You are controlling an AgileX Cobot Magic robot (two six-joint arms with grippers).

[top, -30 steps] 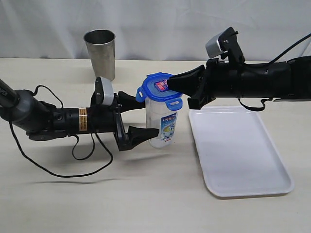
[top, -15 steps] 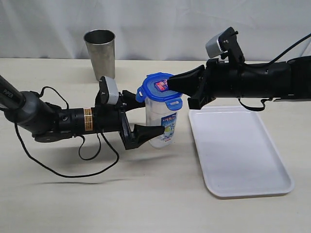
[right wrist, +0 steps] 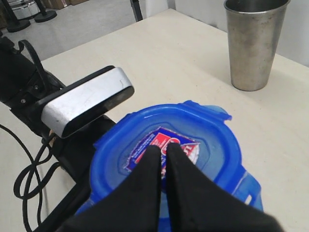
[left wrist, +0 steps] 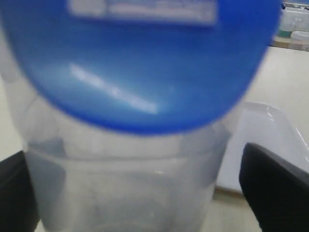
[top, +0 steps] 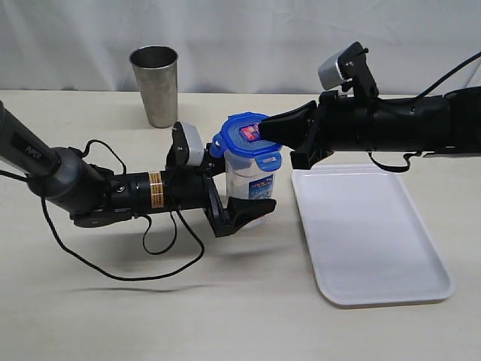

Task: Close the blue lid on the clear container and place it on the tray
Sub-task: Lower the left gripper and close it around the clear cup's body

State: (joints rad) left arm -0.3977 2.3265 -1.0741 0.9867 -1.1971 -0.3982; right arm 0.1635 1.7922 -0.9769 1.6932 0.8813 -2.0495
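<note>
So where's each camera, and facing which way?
Exterior: off the arms, facing container and tray across the table; left arm, right arm show.
Left wrist: on left arm, facing the container; open left gripper shows.
Right wrist: on right arm, looking down at lid; shut right gripper shows.
Shared: exterior and right wrist both show lid, cup.

1x blue lid (top: pixel 248 140), 1x clear container (top: pixel 254 179), 1x tray (top: pixel 370 242), 1x steel cup (top: pixel 155 84), 2x tools: left tool (top: pixel 242 189), right tool (top: pixel 264 129)
</note>
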